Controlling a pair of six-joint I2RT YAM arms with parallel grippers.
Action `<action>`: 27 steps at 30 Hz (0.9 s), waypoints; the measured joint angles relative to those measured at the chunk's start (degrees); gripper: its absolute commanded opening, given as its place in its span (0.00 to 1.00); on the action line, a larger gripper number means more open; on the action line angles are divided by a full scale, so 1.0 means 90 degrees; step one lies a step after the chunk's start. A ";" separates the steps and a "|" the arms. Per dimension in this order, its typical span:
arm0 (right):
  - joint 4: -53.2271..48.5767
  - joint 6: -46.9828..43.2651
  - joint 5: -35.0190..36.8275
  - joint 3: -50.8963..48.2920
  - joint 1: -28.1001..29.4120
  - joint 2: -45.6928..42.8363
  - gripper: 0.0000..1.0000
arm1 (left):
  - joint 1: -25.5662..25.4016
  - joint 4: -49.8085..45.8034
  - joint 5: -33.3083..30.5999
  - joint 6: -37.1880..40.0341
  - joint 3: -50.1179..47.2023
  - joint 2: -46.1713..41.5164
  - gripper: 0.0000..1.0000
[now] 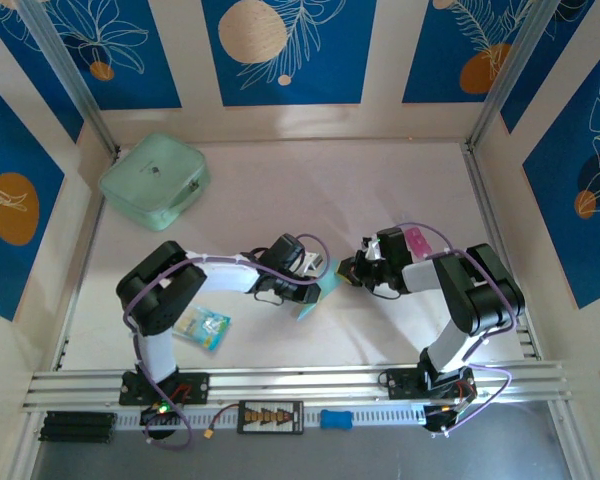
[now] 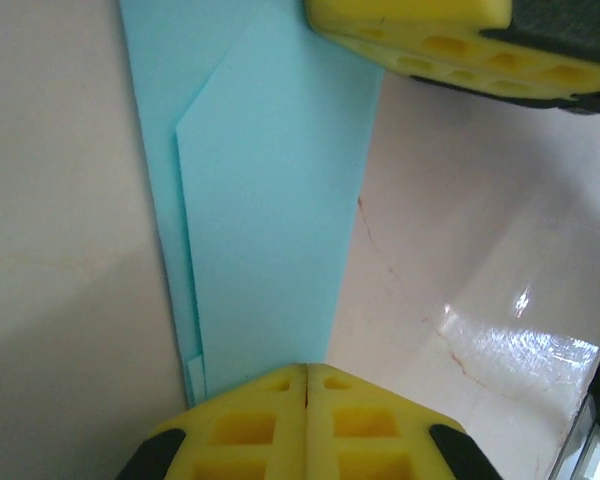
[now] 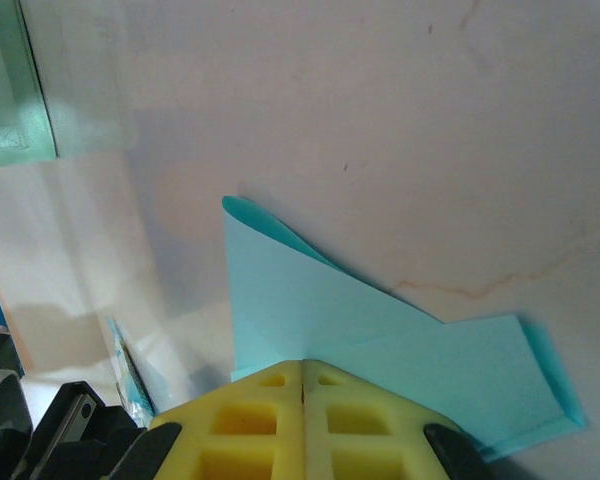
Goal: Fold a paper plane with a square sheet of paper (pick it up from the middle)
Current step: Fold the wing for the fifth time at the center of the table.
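Paper plane (image 2: 270, 200) — layered folds on left wrist, curled edge on right

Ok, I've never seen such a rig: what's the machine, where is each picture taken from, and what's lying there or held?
Two robot arms are bolted to a table. One picture looks down from above; the other two come from a camera on each wrist. The left hand and right hand are both shut on one partly folded light-blue paper, held between them. On the table lie a mint-green pouch and a small printed packet.
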 measured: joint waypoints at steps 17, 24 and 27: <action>-0.0216 -0.0233 -0.0024 0.0202 0.0000 0.0104 0.05 | -0.0141 -0.0804 0.0165 -0.0112 0.0721 -0.0248 0.18; -0.0248 -0.0265 -0.0024 0.0211 0.0002 0.0104 0.04 | -0.0141 -0.0712 0.0211 -0.0102 0.1280 0.0544 0.19; -0.0253 -0.0289 -0.0029 0.0211 0.0005 0.0104 0.05 | -0.0138 -0.0792 0.0214 -0.0100 0.1207 0.0738 0.18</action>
